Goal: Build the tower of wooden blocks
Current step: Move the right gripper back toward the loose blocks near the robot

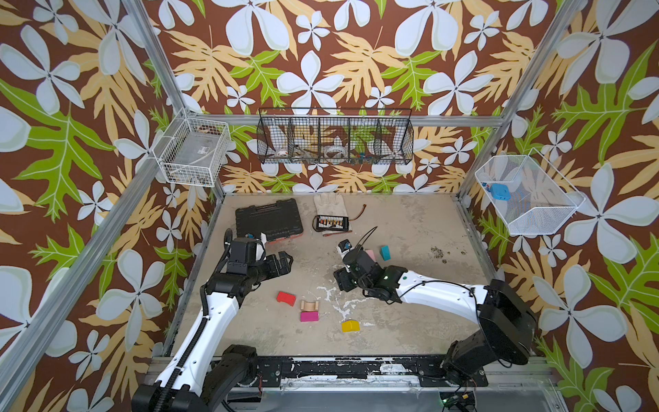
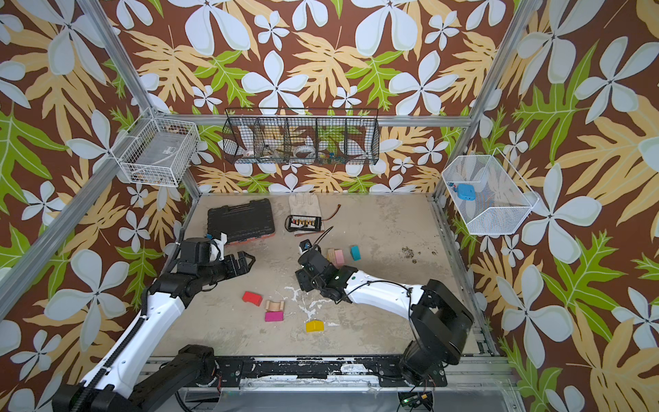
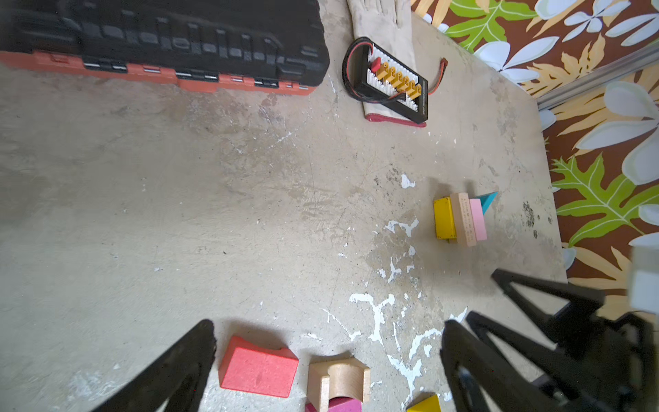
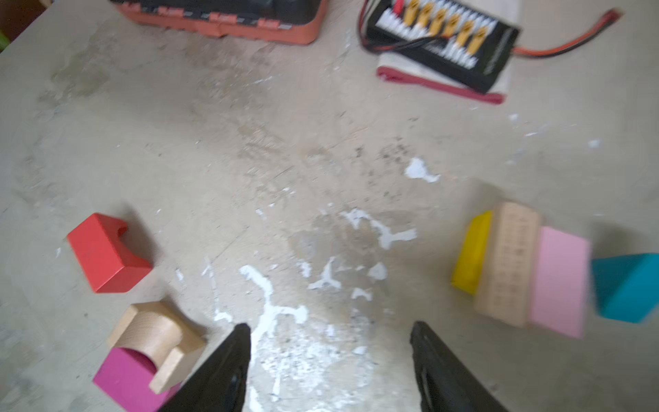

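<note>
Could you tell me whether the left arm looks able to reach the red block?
Probably yes: the left gripper hangs open and empty, and the red block lies close ahead of it, uncovered, with a gap to the wooden arch.

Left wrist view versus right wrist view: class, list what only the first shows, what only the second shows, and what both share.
Only the left wrist view: the broad black lid of the plastic tool case and a loose yellow wooden block. Only the right wrist view: most of the magenta wooden block, barely in frame otherwise. Both: the red wooden arch, the plain wooden arch, the line of yellow, plain, pink and teal wooden blocks, and the black charging board on the pale glove.
</note>
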Motion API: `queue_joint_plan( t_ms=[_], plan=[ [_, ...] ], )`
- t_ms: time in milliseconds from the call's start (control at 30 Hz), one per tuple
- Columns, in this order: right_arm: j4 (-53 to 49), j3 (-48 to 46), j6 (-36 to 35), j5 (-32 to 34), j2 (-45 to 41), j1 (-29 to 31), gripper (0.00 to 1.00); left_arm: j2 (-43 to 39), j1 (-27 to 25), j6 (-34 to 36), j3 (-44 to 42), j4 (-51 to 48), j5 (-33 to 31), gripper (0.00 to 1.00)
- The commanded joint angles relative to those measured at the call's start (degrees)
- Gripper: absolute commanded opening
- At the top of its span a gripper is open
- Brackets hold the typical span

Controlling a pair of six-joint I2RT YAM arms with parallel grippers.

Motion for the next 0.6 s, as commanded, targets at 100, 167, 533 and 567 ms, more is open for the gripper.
queue_joint_plan(
  t_ms=[100, 167, 533, 567],
  plan=[
    [-0.5, 4.8, 5.6, 3.0, 7.4, 7.4, 0.61, -0.3, 6.1, 1.0, 1.5, -0.5, -1.9, 1.0],
    [-2.8, 5.9, 6.8, 3.4, 9.3, 9.1, 0.6, -0.1, 9.9, 1.5, 1.4, -0.1, -0.4, 1.0],
    [-8.2, 12.5, 6.3, 4.3, 19.4, 11.8, 0.55, -0.8, 13.7, 1.0, 1.2, -0.1, -1.1, 1.0],
    [-8.6, 13.3, 5.9, 4.5, 20.4, 11.9, 0.54, -0.7, 13.7, 1.0, 1.2, 0.0, -1.1, 1.0]
  ],
)
